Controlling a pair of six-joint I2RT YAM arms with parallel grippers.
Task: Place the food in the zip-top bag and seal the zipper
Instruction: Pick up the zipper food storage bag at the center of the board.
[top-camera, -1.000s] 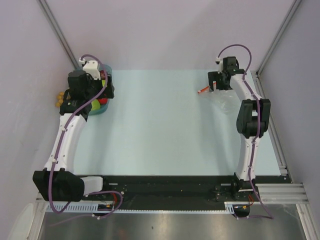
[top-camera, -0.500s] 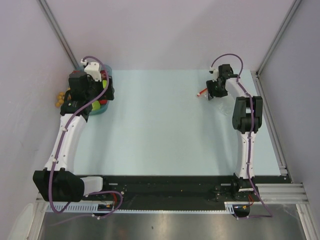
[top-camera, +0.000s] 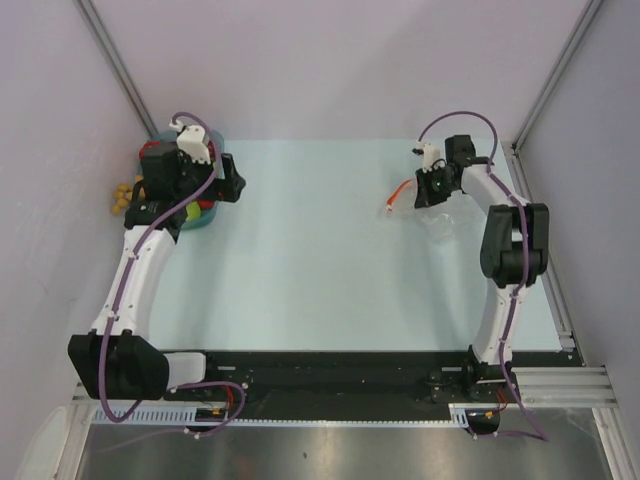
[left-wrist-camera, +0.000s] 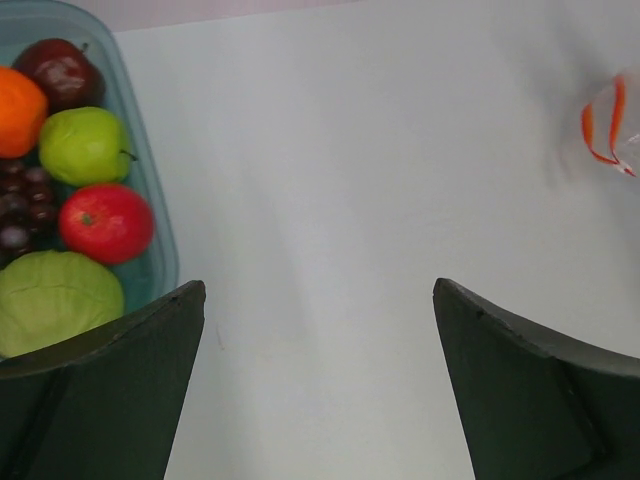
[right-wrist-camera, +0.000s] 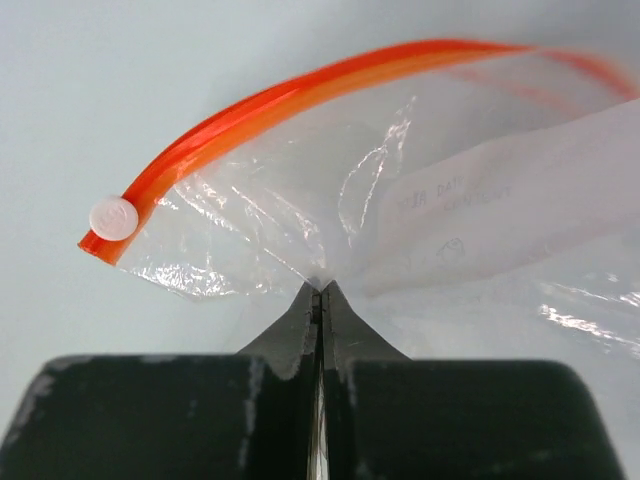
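Right gripper (right-wrist-camera: 320, 290) pinching zip-top bag (right-wrist-camera: 420, 215), zipper (right-wrist-camera: 300, 95) just beyond

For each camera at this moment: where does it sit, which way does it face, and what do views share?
Top external: above and behind the bases, looking down on the table; left arm and right arm show whole.
Left wrist: on the left arm, facing across the table past the open left pincer; tray of fruit at left.
Right wrist: on the right arm, close along the right pincer, shut on the zip-top bag.
Shared: the orange zipper shows in all three.
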